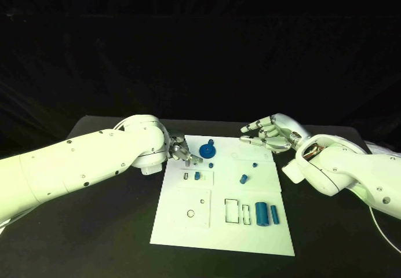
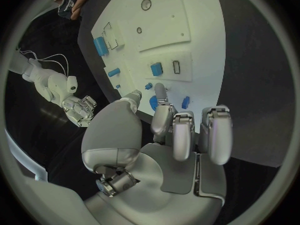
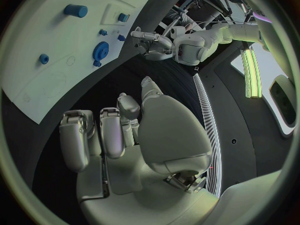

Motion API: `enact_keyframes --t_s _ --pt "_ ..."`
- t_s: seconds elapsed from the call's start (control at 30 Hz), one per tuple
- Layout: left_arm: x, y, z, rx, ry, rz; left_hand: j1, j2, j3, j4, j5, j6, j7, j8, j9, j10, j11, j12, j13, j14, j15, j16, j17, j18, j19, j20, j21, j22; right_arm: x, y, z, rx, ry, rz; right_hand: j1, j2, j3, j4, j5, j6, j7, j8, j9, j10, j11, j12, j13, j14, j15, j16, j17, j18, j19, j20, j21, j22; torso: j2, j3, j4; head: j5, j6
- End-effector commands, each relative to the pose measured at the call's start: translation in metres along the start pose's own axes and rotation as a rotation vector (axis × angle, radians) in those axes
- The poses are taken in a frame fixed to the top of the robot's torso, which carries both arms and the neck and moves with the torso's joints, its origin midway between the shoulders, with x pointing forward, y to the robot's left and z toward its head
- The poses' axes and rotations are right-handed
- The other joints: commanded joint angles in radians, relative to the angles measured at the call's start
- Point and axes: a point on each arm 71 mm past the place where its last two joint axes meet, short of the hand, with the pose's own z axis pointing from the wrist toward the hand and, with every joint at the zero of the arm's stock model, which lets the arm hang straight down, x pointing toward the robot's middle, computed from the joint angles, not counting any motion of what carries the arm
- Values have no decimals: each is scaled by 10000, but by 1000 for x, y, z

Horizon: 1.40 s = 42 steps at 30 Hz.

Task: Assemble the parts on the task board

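Head view: white rectangular task board (image 1: 219, 229) mid-table on the black table (image 1: 100, 231); small blue plastic parts lie on it, among them a round blue gear-like disc (image 1: 207, 152) near the far edge and 2 blue cylinders (image 1: 266, 213) near the front right. Left hand (image 1: 181, 150) poised at the board's far left edge, fingertips just beside the disc; whether it touches or pinches anything cannot be told here. Right hand (image 1: 269, 133) hangs off the far right corner, fingers apart, holding nothing. Risk, as a judgement: a fingertip closing off-centre could skid the disc or nudge the small pieces beside it. Left wrist view: left hand (image 2: 169, 130) fingers extended toward the disc (image 2: 153, 103), part hidden behind them; contact unclear. Right wrist view: right hand (image 3: 119, 135) loosely spread, empty, well apart from the disc (image 3: 100, 50).
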Motion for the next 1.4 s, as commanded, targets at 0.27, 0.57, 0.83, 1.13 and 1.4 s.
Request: enact_keyframes --t_s 0.27,0.57,0.83,1.13,1.4 --pt "-29 6 15 -750 127 130 758 207 -766 11 56 -805 444 -1051 -600 -616 349 -716 -662 1052 236 31 2634 38 459 212 -316 1675 1 -1 1 -32 124 -40 -60 32 -56 -30 55 92 4 15 8 -4 -30 -39 1 505 1 -33 171 85 -70 2 -68 1191 22 -10 -2 -10 49" --pt "-39 13 36 -1204 218 311 1001 275 -947 -3 63 -734 494 -1251 -792 -685 397 -768 -718 1052 283 31 2634 46 449 279 -340 1653 2 0 1 -39 144 -36 -69 38 -78 -23 61 94 4 13 12 5 -31 -19 10 510 0 -22 190 84 -69 1 -69 1191 27 -12 -15 -9 44" --pt "-38 16 45 -1418 442 452 1137 386 -1010 1 68 -582 472 -1260 -840 -672 386 -740 -702 1052 285 31 2634 40 466 294 -327 1679 2 0 2 -64 157 -79 -69 38 -78 -23 61 94 4 13 12 5 -31 -19 10 510 0 -22 190 84 -69 1 -69 1191 17 -9 -5 -12 -2" --pt "-38 16 48 -1425 554 507 1203 434 -1047 -4 69 -497 450 -1239 -839 -653 369 -714 -683 1052 277 31 2634 31 489 292 -302 1717 3 0 2 -76 170 -100 -66 44 -86 -23 66 95 3 13 13 8 -32 -11 13 510 0 -24 188 83 -65 1 -66 1196 4 0 -5 -4 -22" --pt "-37 15 49 -1408 642 542 1462 504 -1079 -49 72 -432 427 -1240 -843 -644 347 -703 -683 1052 260 31 2634 33 487 279 -310 1713 3 0 3 -75 186 -100 -66 44 -86 -23 66 95 3 13 13 8 -32 -11 13 510 0 -24 188 83 -65 1 -66 1196 1 -3 -3 20 -39"
